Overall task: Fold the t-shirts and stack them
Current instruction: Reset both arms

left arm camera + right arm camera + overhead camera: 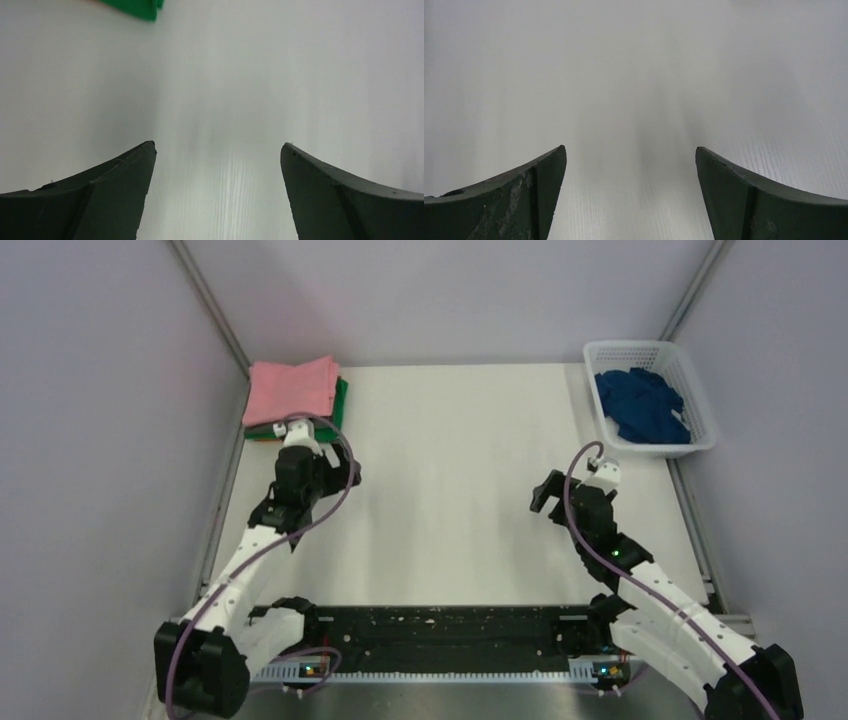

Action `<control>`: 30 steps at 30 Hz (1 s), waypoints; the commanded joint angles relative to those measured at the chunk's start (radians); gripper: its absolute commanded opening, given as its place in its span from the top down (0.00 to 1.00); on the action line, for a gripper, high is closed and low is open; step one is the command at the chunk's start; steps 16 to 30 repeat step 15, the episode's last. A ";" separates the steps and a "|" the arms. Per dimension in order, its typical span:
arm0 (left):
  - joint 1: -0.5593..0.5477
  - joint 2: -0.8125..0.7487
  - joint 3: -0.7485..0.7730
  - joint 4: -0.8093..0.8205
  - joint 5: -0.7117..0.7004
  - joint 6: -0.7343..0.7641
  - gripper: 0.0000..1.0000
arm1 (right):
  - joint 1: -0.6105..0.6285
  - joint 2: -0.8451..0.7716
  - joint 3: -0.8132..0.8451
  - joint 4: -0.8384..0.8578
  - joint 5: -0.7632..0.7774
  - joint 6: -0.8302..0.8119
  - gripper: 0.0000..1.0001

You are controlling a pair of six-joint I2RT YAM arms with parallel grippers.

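A folded salmon-pink t-shirt (292,388) lies on top of a stack at the table's far left, with a folded green t-shirt (341,400) under it; an orange edge peeks out low at the stack's front. A corner of the green shirt shows in the left wrist view (136,8). A crumpled dark blue t-shirt (642,405) lies in the white basket (700,390). A dark grey shirt is in view between the pink and green ones. My left gripper (338,472) is open and empty, just in front of the stack. My right gripper (545,495) is open and empty over bare table, left of the basket.
The white lattice basket stands at the far right corner. Metal frame rails (212,530) run along both table sides. A black strip (440,635) crosses the near edge between the arm bases. Grey walls enclose the table.
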 commanded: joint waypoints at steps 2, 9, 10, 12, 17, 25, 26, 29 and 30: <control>-0.041 -0.262 -0.268 0.075 0.077 -0.122 0.01 | -0.003 -0.022 -0.004 0.025 0.071 0.018 0.01; -0.044 -0.344 -0.299 0.121 0.154 -0.151 0.01 | -0.003 0.023 -0.015 0.039 0.111 0.028 0.02; -0.045 -0.337 -0.316 0.141 0.174 -0.158 0.01 | -0.003 0.025 -0.018 0.046 0.107 0.027 0.03; -0.051 -0.324 -0.356 0.165 0.158 -0.166 0.01 | -0.002 0.024 -0.028 0.065 0.104 0.022 0.03; -0.052 -0.326 -0.357 0.145 0.125 -0.177 0.01 | -0.002 0.024 -0.030 0.069 0.109 0.023 0.03; -0.052 -0.326 -0.357 0.145 0.125 -0.177 0.01 | -0.002 0.024 -0.030 0.069 0.109 0.023 0.03; -0.052 -0.326 -0.357 0.145 0.125 -0.177 0.01 | -0.002 0.024 -0.030 0.069 0.109 0.023 0.03; -0.052 -0.326 -0.357 0.145 0.125 -0.177 0.01 | -0.002 0.024 -0.030 0.069 0.109 0.023 0.03; -0.052 -0.326 -0.357 0.145 0.125 -0.177 0.01 | -0.002 0.024 -0.030 0.069 0.109 0.023 0.03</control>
